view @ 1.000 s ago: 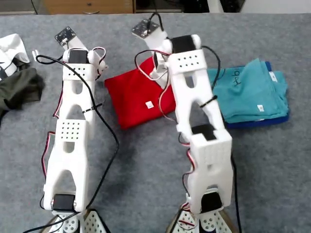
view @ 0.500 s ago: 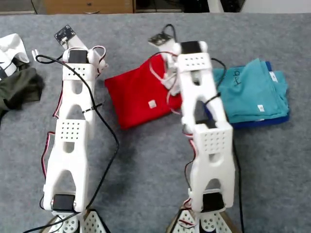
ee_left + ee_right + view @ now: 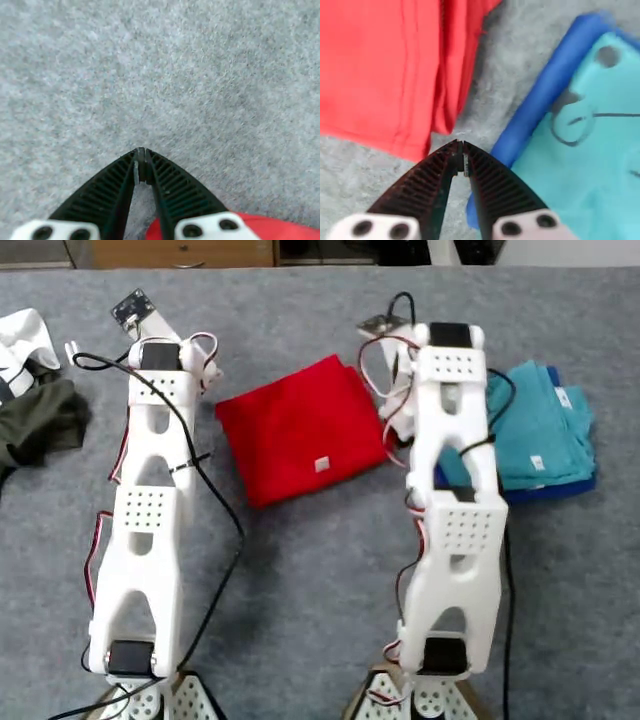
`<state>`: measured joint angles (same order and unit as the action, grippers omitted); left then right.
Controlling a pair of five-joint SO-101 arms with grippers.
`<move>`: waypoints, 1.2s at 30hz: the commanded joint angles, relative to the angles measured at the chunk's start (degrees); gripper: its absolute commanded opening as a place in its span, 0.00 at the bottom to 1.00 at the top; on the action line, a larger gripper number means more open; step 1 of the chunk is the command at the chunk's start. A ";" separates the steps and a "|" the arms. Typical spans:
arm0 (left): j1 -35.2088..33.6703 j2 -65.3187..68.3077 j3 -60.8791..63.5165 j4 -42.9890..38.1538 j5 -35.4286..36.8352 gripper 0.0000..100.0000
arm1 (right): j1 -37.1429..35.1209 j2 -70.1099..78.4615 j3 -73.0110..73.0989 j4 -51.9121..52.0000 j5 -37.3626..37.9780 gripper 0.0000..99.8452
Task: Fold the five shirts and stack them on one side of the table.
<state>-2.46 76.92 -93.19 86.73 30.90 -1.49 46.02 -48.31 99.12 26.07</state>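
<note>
With right claw [image 3: 460, 145] pinched shut on nothing above the gap between red shirt [image 3: 300, 430] and teal stack [image 3: 540, 430], left claw [image 3: 140, 151] likewise over bare bench [image 3: 200, 75]: could snag the red edge and spoil the fold.

White plastic left arm [image 3: 148, 530], right arm [image 3: 455, 540]: perforated panels, black servos, red-black cables; black ribbed fingers [image 3: 175, 187], white screwed mounts.

The red shirt [image 3: 300, 430] is shown plain against the mottled grey table [image 3: 300, 590]. The teal shirt [image 3: 540, 430] is marked with thin dark lines, while the blue shirt [image 3: 545, 95] is left plain.
</note>
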 commanded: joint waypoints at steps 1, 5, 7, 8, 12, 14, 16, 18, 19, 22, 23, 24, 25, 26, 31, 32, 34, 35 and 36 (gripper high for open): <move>-0.53 -3.12 -2.81 2.46 -0.53 0.02 | -1.80 -3.82 -10.86 -0.79 0.26 0.00; -1.41 -12.62 -2.64 10.02 -6.77 0.02 | -7.87 -1.27 -19.91 -5.63 -1.14 0.00; -1.49 -16.84 -2.37 13.63 -9.93 0.02 | -10.07 1.89 -20.79 -11.34 -3.78 0.00; -1.32 -18.07 -2.11 14.15 -11.08 0.02 | -10.86 3.56 -20.97 -13.89 -5.19 0.00; -0.44 -19.12 0.88 14.15 -10.46 0.02 | -12.35 10.51 -20.53 -18.99 -7.56 0.00; 0.62 -20.44 1.76 14.24 -10.55 0.02 | -12.62 14.02 -21.32 -20.04 -7.56 0.00; 1.49 -22.11 6.42 14.24 -10.90 0.02 | -12.44 16.40 -23.96 -20.48 -7.65 0.00; 2.90 -24.22 12.92 14.24 -12.22 0.02 | -11.74 17.89 -26.59 -20.48 -7.65 0.00; 3.52 -25.89 15.65 14.24 -13.63 0.02 | -11.38 18.51 -27.38 -20.48 -7.65 0.00; 5.63 -31.08 21.89 14.15 -17.32 0.02 | -10.95 20.18 -28.44 -20.48 -7.65 0.00; 6.24 -32.84 23.47 14.15 -18.55 0.02 | -10.77 20.79 -28.44 -20.48 -7.65 0.00; 6.77 -34.07 24.97 14.15 -19.69 0.04 | -10.68 21.32 -28.44 -20.48 -7.65 0.00; 7.21 -35.03 26.20 14.15 -20.40 0.05 | -10.68 21.85 -28.53 -20.48 -7.65 0.00; 7.56 -35.74 27.43 14.15 -20.66 0.06 | -10.51 22.29 -28.70 -20.48 -7.65 0.00; 7.65 -32.31 33.49 7.65 -19.60 0.02 | -9.19 23.08 -28.88 -19.69 -7.65 0.00; 7.47 -30.99 34.29 5.45 -18.55 0.02 | -8.75 23.08 -28.97 -19.60 -7.65 0.00; 7.30 -27.91 35.60 1.76 -16.44 0.02 | -7.52 23.08 -29.67 -19.08 -7.65 0.00; 7.30 -26.24 35.87 0.62 -15.65 0.02 | -6.90 23.08 -30.81 -18.37 -7.74 0.00; 7.21 -24.75 35.60 0.00 -14.86 0.02 | -6.29 23.16 -32.22 -17.58 -7.74 0.00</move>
<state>4.66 50.73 -57.49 89.89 14.02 -10.55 69.93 -75.21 80.04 18.77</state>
